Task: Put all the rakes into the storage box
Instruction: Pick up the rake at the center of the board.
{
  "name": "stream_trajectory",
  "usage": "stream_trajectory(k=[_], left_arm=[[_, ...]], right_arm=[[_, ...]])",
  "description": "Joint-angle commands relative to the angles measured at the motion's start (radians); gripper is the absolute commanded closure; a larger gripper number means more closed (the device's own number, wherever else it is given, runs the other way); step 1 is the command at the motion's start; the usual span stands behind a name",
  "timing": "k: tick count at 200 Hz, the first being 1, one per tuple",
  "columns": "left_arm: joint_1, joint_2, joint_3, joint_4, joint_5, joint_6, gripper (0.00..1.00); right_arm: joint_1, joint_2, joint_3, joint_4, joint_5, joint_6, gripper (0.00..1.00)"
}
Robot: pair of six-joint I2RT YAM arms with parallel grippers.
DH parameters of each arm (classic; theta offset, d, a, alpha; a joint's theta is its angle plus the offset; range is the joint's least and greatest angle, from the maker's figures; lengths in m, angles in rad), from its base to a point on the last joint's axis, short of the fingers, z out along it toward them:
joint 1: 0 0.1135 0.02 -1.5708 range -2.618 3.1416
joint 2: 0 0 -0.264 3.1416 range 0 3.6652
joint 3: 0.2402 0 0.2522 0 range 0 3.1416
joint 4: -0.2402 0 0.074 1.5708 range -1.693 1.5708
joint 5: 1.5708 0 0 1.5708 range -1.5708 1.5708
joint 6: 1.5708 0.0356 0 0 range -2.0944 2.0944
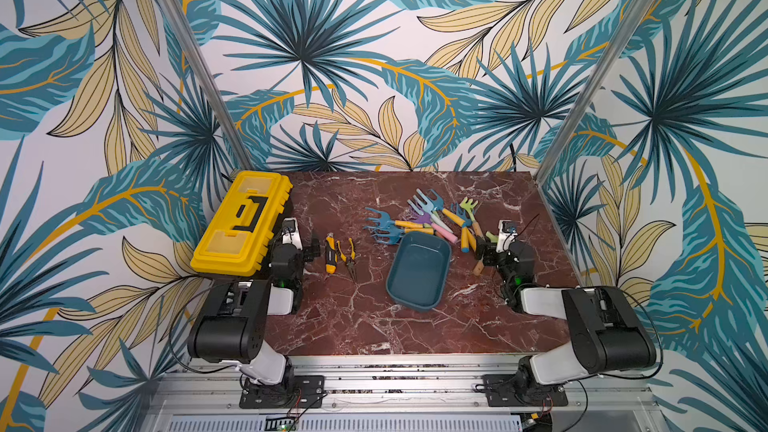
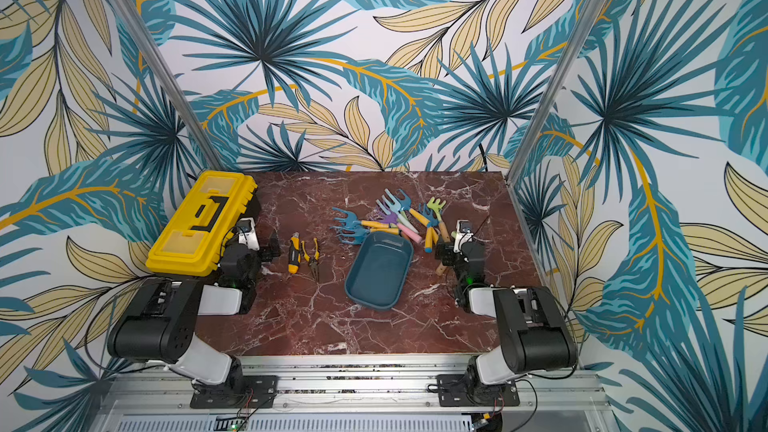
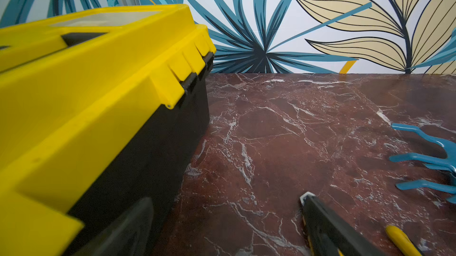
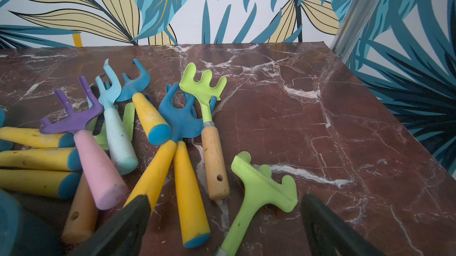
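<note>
Several hand rakes (image 1: 432,222) (image 2: 399,222) with blue, purple and green heads lie in a pile at the back of the marble table. The storage box (image 1: 419,269) (image 2: 379,269), a dark teal tub, sits empty just in front of the pile. My right gripper (image 1: 484,254) (image 4: 225,227) is open and low at the pile's right end. One green rake (image 4: 264,188) lies on the table with its neck between the fingers, untouched. My left gripper (image 1: 315,249) (image 3: 222,230) is open over bare table beside the toolbox, holding nothing.
A yellow toolbox (image 1: 241,222) (image 3: 86,94) stands at the back left, close to my left arm. A utility knife (image 1: 329,253) (image 3: 311,208) and pliers (image 1: 348,257) lie between the left gripper and the tub. Metal frame posts flank the table.
</note>
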Motion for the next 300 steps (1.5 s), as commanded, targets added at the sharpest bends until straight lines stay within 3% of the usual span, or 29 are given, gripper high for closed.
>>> stream_trajectory(k=[1, 130, 147, 184, 211, 234, 253, 280, 300], left_arm=[[0.006, 0.002, -0.010, 0.006, 0.006, 0.001, 0.00], [0.000, -0.001, -0.018, 0.021, 0.004, 0.008, 0.00], [-0.040, -0.052, -0.054, 0.058, -0.062, 0.036, 0.00], [-0.112, -0.247, -0.127, 0.054, -0.163, 0.093, 0.00], [-0.125, -0.396, -0.054, -0.195, -0.198, -0.017, 0.00], [-0.125, -0.482, 0.065, -0.487, -0.124, -0.169, 0.00], [-0.126, -0.513, 0.141, -0.673, -0.030, -0.305, 0.00], [-0.126, -0.514, 0.165, -0.742, 0.130, -0.456, 0.00], [-0.125, -0.507, 0.170, -0.774, 0.275, -0.441, 0.00]], right_arm=[[-0.001, -0.007, 0.010, -0.015, 0.008, 0.001, 0.01], [-0.001, -0.009, 0.008, -0.013, 0.010, -0.001, 0.01], [0.000, -0.044, -0.013, 0.009, 0.021, -0.004, 0.01], [0.000, -0.284, 0.040, -0.334, 0.071, 0.078, 0.01], [0.000, -0.394, 0.099, -0.543, 0.087, 0.216, 0.01], [0.000, -0.436, 0.219, -0.859, 0.138, 0.335, 0.01], [0.000, -0.433, 0.254, -0.964, 0.205, 0.402, 0.01], [-0.001, -0.431, 0.273, -1.048, 0.195, 0.513, 0.01], [-0.002, -0.383, 0.323, -1.103, 0.132, 0.542, 0.01]])
